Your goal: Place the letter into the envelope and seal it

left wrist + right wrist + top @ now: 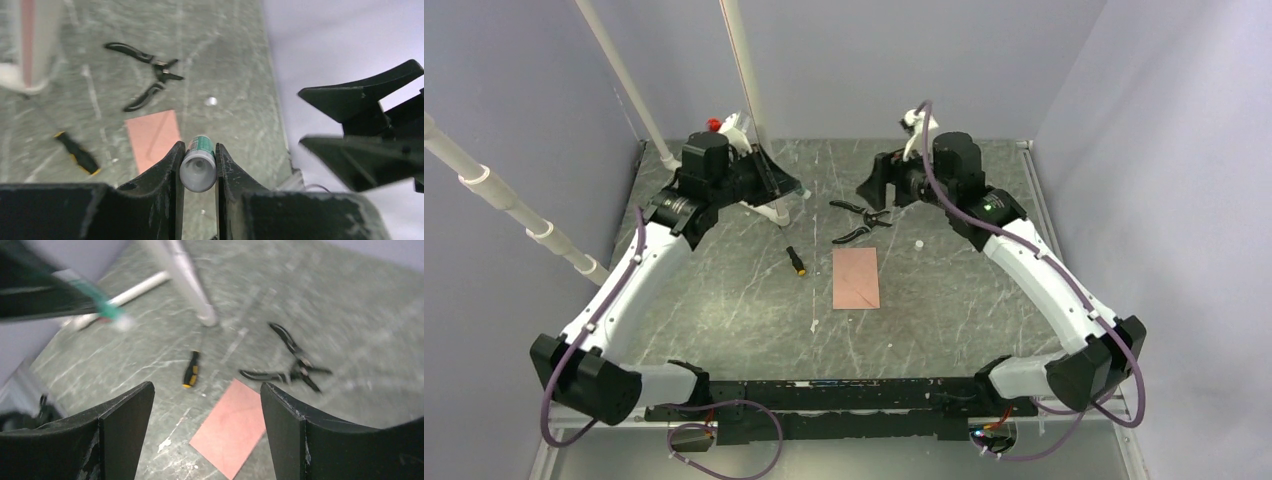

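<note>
The left end effector [198,148] is pinched narrow on a small round tube [198,172] of smooth plastic with a green label, probably glue. The right end effector [206,390] stands wide and empty. To seal well, the tube should come down squarely along the flap edge while the right end effector pins the paper. The envelope [856,278], flat, matte and pinkish-brown, lies mid-desk [724,300] near black-handled pliers [861,220]. The letter cannot be made out separately.

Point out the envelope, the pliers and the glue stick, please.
envelope [856,278], top view, centre of its face.
pliers [131,50], left wrist view, upper handle.
glue stick [198,170], left wrist view, its grey end.
</note>
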